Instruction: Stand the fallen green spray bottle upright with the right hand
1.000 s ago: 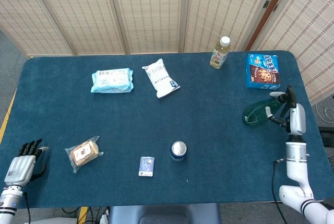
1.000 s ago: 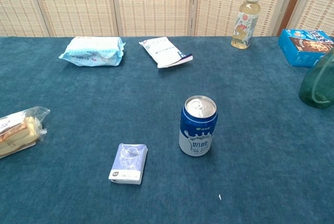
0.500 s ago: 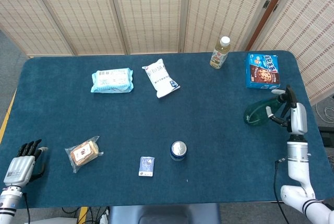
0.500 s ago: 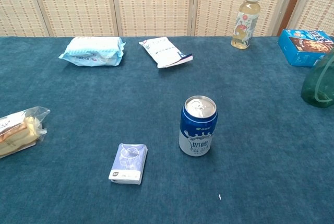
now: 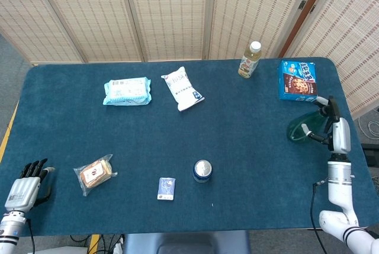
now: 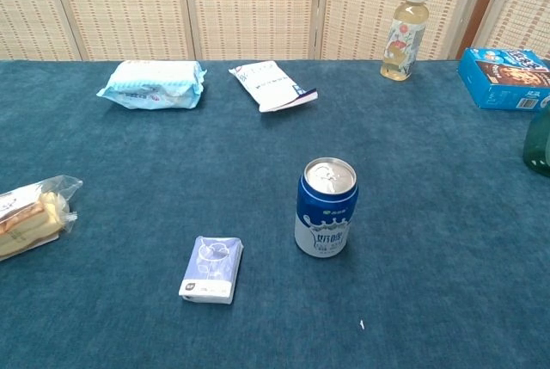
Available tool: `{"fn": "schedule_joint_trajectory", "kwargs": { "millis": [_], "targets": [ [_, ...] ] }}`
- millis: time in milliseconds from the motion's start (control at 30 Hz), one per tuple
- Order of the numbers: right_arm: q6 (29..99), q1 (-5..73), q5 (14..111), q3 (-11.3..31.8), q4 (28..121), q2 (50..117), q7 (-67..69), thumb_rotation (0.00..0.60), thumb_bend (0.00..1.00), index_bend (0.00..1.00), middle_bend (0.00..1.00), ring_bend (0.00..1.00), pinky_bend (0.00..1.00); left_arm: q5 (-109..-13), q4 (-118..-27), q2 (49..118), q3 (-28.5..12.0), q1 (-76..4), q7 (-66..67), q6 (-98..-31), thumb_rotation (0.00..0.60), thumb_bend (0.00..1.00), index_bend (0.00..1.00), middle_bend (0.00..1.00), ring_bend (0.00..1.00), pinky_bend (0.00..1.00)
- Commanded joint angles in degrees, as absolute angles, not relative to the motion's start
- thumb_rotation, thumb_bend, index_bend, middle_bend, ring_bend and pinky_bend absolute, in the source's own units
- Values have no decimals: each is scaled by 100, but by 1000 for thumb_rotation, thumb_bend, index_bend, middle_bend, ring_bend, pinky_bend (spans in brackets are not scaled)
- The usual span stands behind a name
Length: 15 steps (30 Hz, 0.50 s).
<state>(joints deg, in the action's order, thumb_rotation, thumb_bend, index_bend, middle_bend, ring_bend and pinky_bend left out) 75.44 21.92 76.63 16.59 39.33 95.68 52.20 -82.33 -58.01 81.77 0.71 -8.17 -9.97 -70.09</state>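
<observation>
The green spray bottle (image 5: 299,129) is near the table's right edge, its round body at the bottom and its spray head toward my right hand (image 5: 330,125). That hand grips the bottle at the neck and trigger end. The bottle stands upright on the blue cloth. In the chest view only a sliver of the green spray bottle (image 6: 539,139) shows at the right border, and the hand itself is out of frame. My left hand (image 5: 25,184) rests at the table's near left corner, fingers apart and holding nothing.
A blue cookie box (image 5: 298,80) lies just behind the bottle, and a tea bottle (image 5: 250,58) stands at the back. A drink can (image 5: 202,170) and tissue pack (image 5: 167,188) sit centre front. A pack of wipes and a white packet lie at the back, wrapped bread (image 5: 95,173) front left.
The right hand has drawn the green bottle to the right, toward the table edge. In the chest view it has slid almost out of frame.
</observation>
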Motion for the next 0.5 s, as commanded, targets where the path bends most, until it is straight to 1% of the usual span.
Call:
{"fn": "schedule_joint_trajectory", "kwargs": {
  "millis": [33, 233, 500],
  "targets": [
    [7493, 2210, 7653, 1653, 3801, 9652, 5321, 600, 131, 229, 303, 257, 301, -8230, -5800, 8179, 71, -816, -994, -7007, 600, 505, 223, 71, 0, 0],
    [7399, 2239, 7651, 1634, 3512, 9797, 5542, 600, 131, 226, 300, 255, 300, -8207, -5797, 8177, 69, -802, -977, -6999, 600, 505, 222, 71, 0, 0],
    [7377, 2254, 7661, 1625, 3273, 9891, 5751, 600, 131, 188, 285, 241, 297, -8191, -5840, 8175, 65, -801, -908, -6987, 600, 505, 222, 71, 0, 0]
  ]
}}
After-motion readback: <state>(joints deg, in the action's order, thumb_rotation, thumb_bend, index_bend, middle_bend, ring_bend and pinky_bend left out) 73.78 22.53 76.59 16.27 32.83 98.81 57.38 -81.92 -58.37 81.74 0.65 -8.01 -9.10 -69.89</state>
